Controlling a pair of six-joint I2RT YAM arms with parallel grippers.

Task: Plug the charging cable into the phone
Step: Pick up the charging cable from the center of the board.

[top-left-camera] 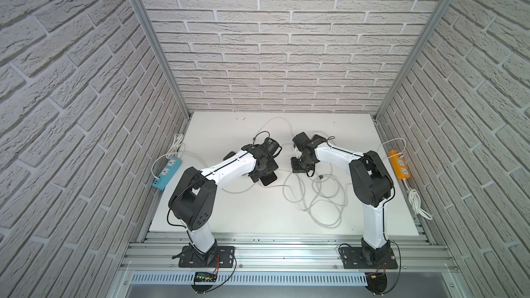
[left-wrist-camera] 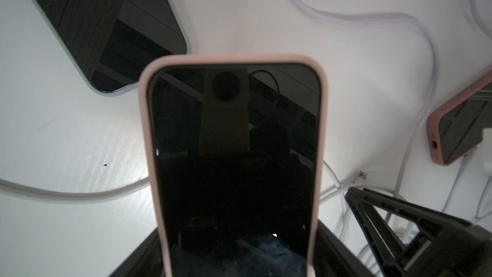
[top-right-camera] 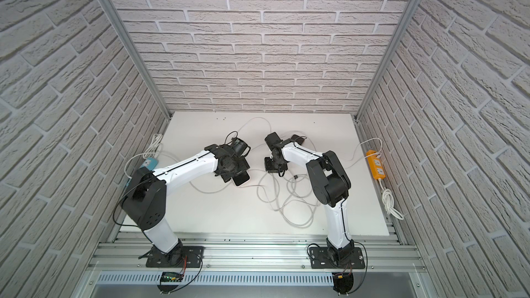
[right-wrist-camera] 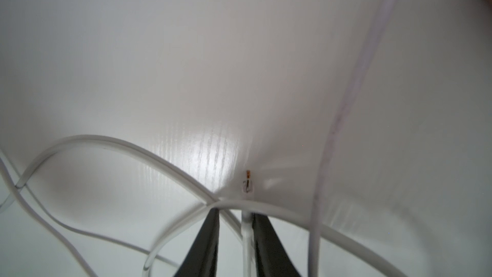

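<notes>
Pale pink silicone cases the dark-screened phone (left-wrist-camera: 234,155) that fills the left wrist view. Its long axis runs straight away from the camera, screen up, with the rounded far end over the white worktop (left-wrist-camera: 66,142). Both top views show only one end of the phone (top-left-camera: 269,181), poking from under the left gripper (top-left-camera: 258,176) towards the worktop's near edge. The black fingers (left-wrist-camera: 447,241) of the left jaws stand against both sides of the phone and clasp it. Only the right wrist view shows the white charging cable (right-wrist-camera: 247,235) running between the jaws of the right gripper (right-wrist-camera: 234,213), its gold-tipped plug (right-wrist-camera: 248,179) pointing away from the camera. These jaws stand narrowly apart, and whether they pinch the cable cannot be told.
</notes>
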